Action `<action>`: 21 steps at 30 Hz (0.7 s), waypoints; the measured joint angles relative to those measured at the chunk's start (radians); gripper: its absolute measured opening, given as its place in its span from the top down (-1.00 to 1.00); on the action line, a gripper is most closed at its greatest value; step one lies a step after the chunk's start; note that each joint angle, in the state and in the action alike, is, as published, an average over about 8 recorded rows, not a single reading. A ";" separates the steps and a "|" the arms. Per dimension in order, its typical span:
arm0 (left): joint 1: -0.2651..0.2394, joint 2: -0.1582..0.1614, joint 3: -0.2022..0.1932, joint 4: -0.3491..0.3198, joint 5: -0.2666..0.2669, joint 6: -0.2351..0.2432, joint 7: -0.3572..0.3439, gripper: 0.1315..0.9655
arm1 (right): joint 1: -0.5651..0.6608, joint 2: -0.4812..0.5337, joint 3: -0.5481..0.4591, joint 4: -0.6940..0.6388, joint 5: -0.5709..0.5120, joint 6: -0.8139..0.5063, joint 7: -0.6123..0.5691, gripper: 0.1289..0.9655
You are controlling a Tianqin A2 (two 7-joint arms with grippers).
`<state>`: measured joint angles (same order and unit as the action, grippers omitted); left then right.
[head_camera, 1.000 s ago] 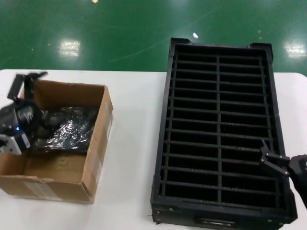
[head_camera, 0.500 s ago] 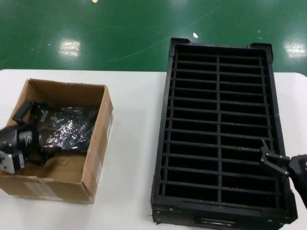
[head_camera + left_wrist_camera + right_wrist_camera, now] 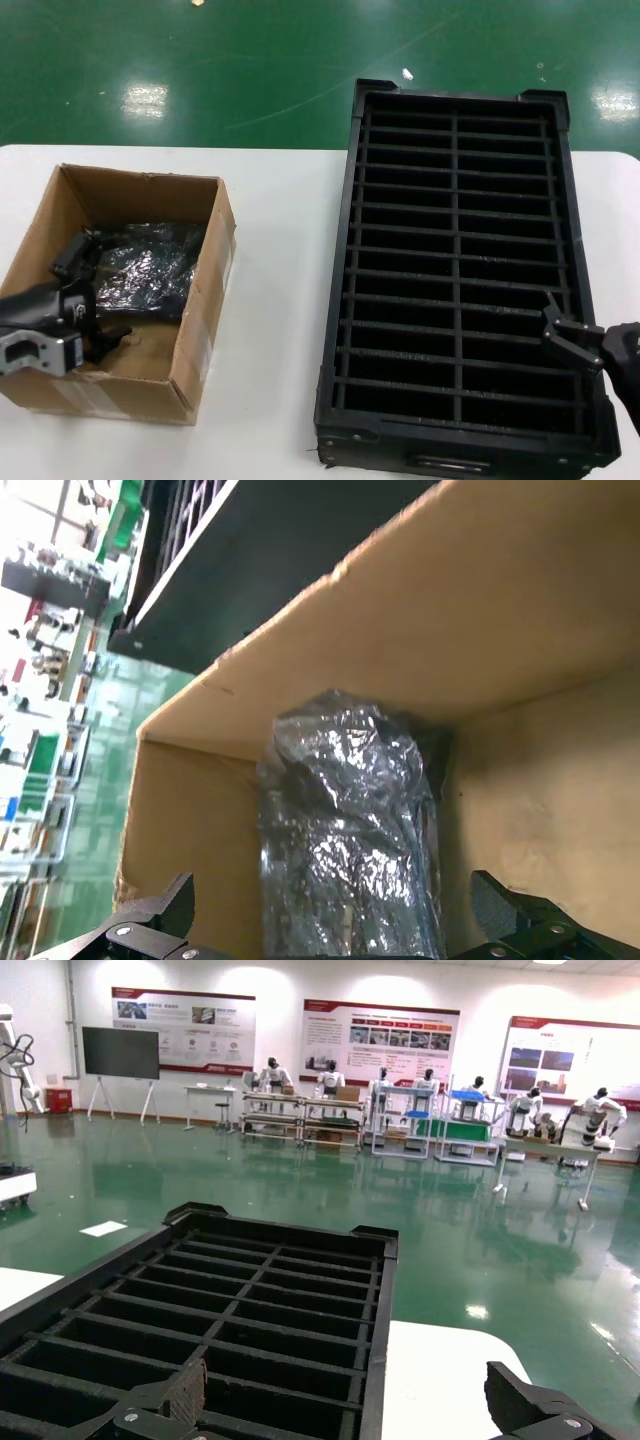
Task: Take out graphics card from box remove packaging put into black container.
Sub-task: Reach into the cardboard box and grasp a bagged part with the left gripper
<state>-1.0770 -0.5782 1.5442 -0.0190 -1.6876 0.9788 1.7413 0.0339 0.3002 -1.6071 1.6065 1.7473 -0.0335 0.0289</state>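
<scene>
packaging (image 3: 345, 830): crinkly shiny bag lying flat inside the box (image 3: 205, 300), toward its far wall
left gripper (image 3: 85, 300): down in the box at the bag's near end, jaws spread wide either side of it, gripping nothing
right gripper (image 3: 575, 340): jaws apart, empty, over the black container's (image 3: 345, 300) near right corner
desk (image 3: 275, 330): white, carries both

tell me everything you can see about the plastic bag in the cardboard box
The packaging is a crinkly, shiny grey-blue translucent bag, lying flat on the floor of the box, towards its far wall. A dark flat item shows faintly through it. It looks unopened and rumpled. The open left gripper is inside the box at the bag's near end, fingers either side; contact cannot be told.
</scene>
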 joint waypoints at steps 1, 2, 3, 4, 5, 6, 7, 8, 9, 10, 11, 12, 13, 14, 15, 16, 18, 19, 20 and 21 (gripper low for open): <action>0.001 0.006 -0.002 0.001 -0.007 -0.016 0.007 -1.00 | 0.000 0.000 0.000 0.000 0.000 0.000 0.000 -1.00; 0.003 0.012 -0.005 0.001 -0.014 -0.034 0.015 -1.00 | 0.000 0.000 0.000 0.000 0.000 0.000 0.000 -1.00; 0.005 0.019 -0.009 0.002 -0.023 -0.052 0.023 -1.00 | 0.000 0.000 0.000 0.000 0.000 0.000 0.000 -1.00; 0.006 0.024 -0.014 0.002 -0.032 -0.071 0.031 -1.00 | 0.000 0.000 0.000 0.000 0.000 0.000 0.000 -1.00; 0.007 0.030 -0.020 0.003 -0.042 -0.091 0.040 -1.00 | 0.000 0.000 0.000 0.000 0.000 0.000 0.000 -1.00; 0.008 0.036 -0.027 0.003 -0.053 -0.111 0.050 -1.00 | 0.000 0.000 0.000 0.000 0.000 0.000 0.000 -1.00; 0.009 0.041 -0.034 0.004 -0.063 -0.131 0.060 -1.00 | 0.000 0.000 0.000 0.000 0.000 0.000 0.000 -1.00; 0.009 0.046 -0.041 0.004 -0.074 -0.151 0.070 -1.00 | 0.000 0.000 0.000 0.000 0.000 0.000 0.000 -1.00; 0.010 0.050 -0.049 0.005 -0.085 -0.170 0.080 -1.00 | 0.000 0.000 0.000 0.000 0.000 0.000 0.000 -1.00; 0.009 0.054 -0.056 0.005 -0.096 -0.188 0.089 -1.00 | 0.000 0.000 0.000 0.000 0.000 0.000 0.000 -1.00; 0.009 0.058 -0.065 0.005 -0.108 -0.205 0.099 -1.00 | 0.000 0.000 0.000 0.000 0.000 0.000 0.000 -1.00; 0.009 0.062 -0.073 0.006 -0.119 -0.222 0.108 -1.00 | 0.000 0.000 0.000 0.000 0.000 0.000 0.000 -1.00; 0.008 0.066 -0.081 0.006 -0.131 -0.236 0.117 -1.00 | 0.000 0.000 0.000 0.000 0.000 0.000 0.000 -1.00; 0.008 0.070 -0.089 0.007 -0.142 -0.249 0.125 -1.00 | 0.000 0.000 0.000 0.000 0.000 0.000 0.000 -1.00; 0.007 0.073 -0.097 0.007 -0.153 -0.261 0.133 -1.00 | 0.000 0.000 0.000 0.000 0.000 0.000 0.000 -1.00; 0.007 0.077 -0.105 0.007 -0.164 -0.271 0.140 -1.00 | 0.000 0.000 0.000 0.000 0.000 0.000 0.000 -1.00; 0.007 0.084 -0.119 0.008 -0.184 -0.287 0.152 -1.00 | 0.000 0.000 0.000 0.000 0.000 0.000 0.000 -1.00; 0.007 0.087 -0.124 0.008 -0.192 -0.292 0.157 -1.00 | 0.000 0.000 0.000 0.000 0.000 0.000 0.000 -1.00; 0.007 0.090 -0.129 0.008 -0.199 -0.296 0.160 -1.00 | 0.000 0.000 0.000 0.000 0.000 0.000 0.000 -1.00; 0.007 0.092 -0.132 0.008 -0.206 -0.299 0.163 -1.00 | 0.000 0.000 0.000 0.000 0.000 0.000 0.000 -1.00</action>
<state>-1.0695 -0.4858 1.4120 -0.0108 -1.8933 0.6802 1.9038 0.0339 0.3003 -1.6071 1.6065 1.7473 -0.0335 0.0289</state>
